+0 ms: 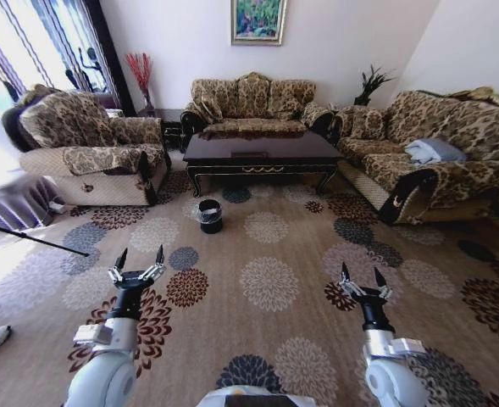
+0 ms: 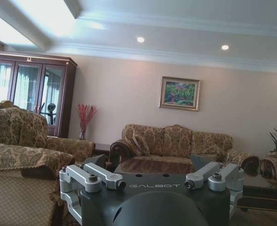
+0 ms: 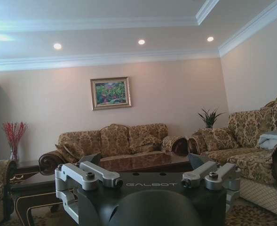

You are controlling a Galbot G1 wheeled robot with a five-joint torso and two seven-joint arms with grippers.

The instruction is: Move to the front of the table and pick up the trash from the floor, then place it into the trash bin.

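Robot stood well back from the table [image 1: 262,153], on the floral carpet [image 1: 270,284]. Table sat ahead, in front of the middle sofa [image 1: 251,103], with an armchair [image 1: 88,144] to its left and a second sofa [image 1: 435,144] to its right. The bin [image 1: 210,215] stood on the carpet just in front of the table's left end, apart from it, bag liner visible. Couldn't make out any trash on the carpet pattern at this range.

Left gripper [image 1: 141,262] and right gripper [image 1: 363,279] were both raised low in front of the base, pointing forward, fingers spread, nothing held. Both hovered over bare carpet, well short of the bin. Wrist views looked level across the room: table top [image 3: 138,162], sofa, framed painting [image 2: 179,93] on the wall.
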